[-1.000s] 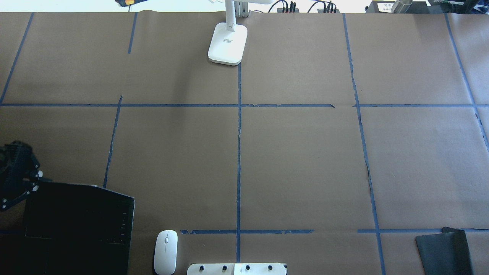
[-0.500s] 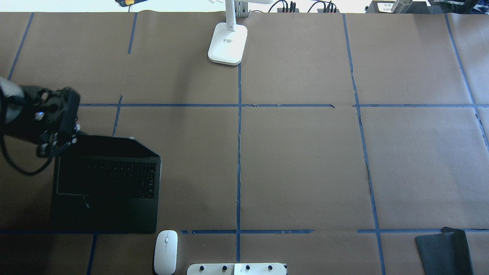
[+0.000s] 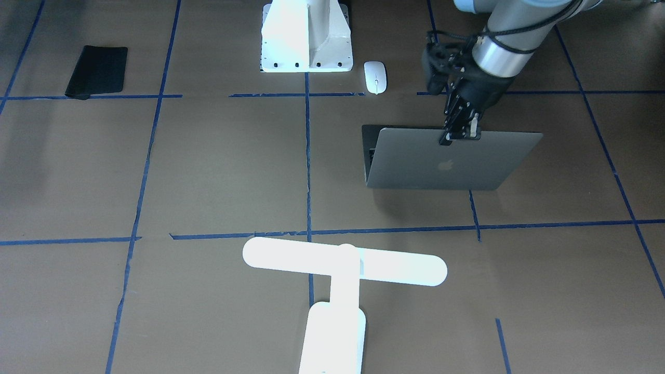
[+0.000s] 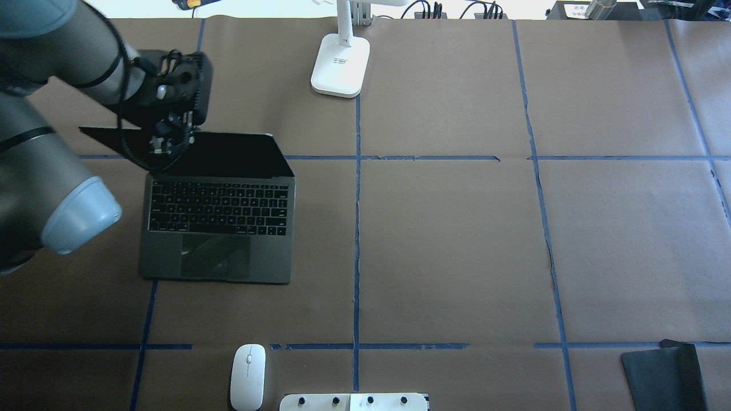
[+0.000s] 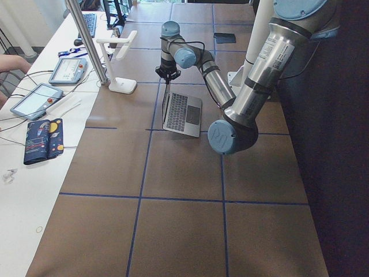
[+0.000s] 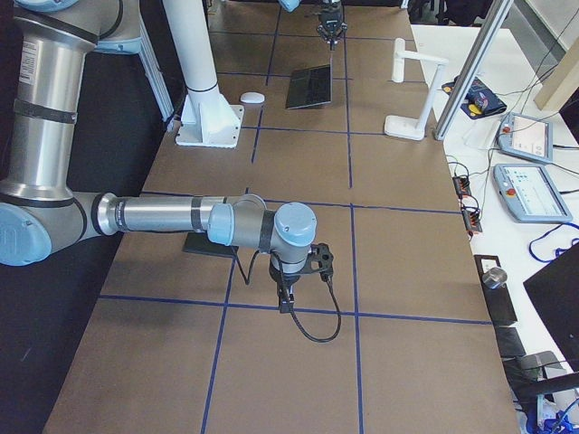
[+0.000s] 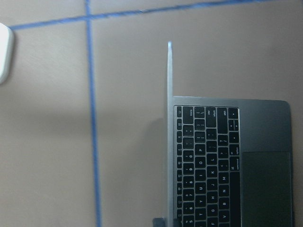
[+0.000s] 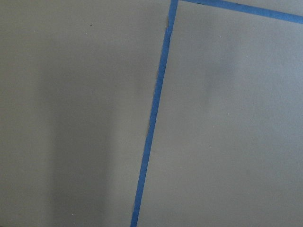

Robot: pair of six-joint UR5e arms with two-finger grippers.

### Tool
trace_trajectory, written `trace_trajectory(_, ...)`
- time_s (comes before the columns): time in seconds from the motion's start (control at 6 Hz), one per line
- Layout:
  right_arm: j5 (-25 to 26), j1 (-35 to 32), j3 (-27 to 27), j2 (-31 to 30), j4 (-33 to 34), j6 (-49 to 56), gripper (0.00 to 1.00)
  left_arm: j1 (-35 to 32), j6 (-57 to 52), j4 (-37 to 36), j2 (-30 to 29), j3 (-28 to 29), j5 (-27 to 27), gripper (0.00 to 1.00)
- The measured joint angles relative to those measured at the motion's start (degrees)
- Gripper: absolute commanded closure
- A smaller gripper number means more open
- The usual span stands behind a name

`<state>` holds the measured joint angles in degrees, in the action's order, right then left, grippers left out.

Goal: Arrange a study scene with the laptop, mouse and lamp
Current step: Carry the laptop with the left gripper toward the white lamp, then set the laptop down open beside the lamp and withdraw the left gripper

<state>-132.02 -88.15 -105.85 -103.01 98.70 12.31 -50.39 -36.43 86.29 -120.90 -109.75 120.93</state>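
The laptop [image 4: 217, 231] stands open on the table's left half, keyboard and trackpad showing. From the front its grey lid [image 3: 447, 166] shows the apple logo. My left gripper [image 4: 167, 148] is shut on the lid's top edge [image 3: 458, 137]. The left wrist view shows the lid edge-on [image 7: 169, 142] beside the keys. The white mouse [image 4: 248, 377] lies near the front edge, apart from the laptop. The white lamp [image 4: 340, 65] stands at the far middle, with its bar head [image 3: 345, 262] level. My right gripper [image 6: 286, 302] shows only in the exterior right view, over bare table; I cannot tell its state.
A flat black pad [image 4: 662, 371] lies at the near right corner. A white boxy pedestal [image 4: 354, 402] with bolt holes stands at the near edge's middle, right of the mouse. Blue tape lines cross the brown table cover [image 4: 457, 240].
My left arm has slid the laptop from the near left corner forward and to the right, holding its lid. The mouse, lamp and black pad have not moved.
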Motion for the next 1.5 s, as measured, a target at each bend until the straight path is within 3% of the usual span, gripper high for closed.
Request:
trace_trajectory(0.33,0.0,0.0,0.0,0.0,0.0,0.0,0.00,0.0,5.7,11.6,-7.4,12.6,-0.3,1.00)
trace_trajectory(0.67,0.0,0.0,0.1,0.0,0.0,0.0,0.00,0.0,8.2,17.1,-14.0,21.8,-2.8,0.93)
trace_trajectory(1.17,-0.1,0.0,0.3,0.0,0.0,-0.1,0.00,0.0,8.2,17.6,-16.1,24.0,-6.4,0.61)
trace_trajectory(1.5,-0.2,0.0,0.4,0.0,0.0,-0.1,0.00,0.0,8.5,17.6,-16.2,23.6,-6.7,0.53)
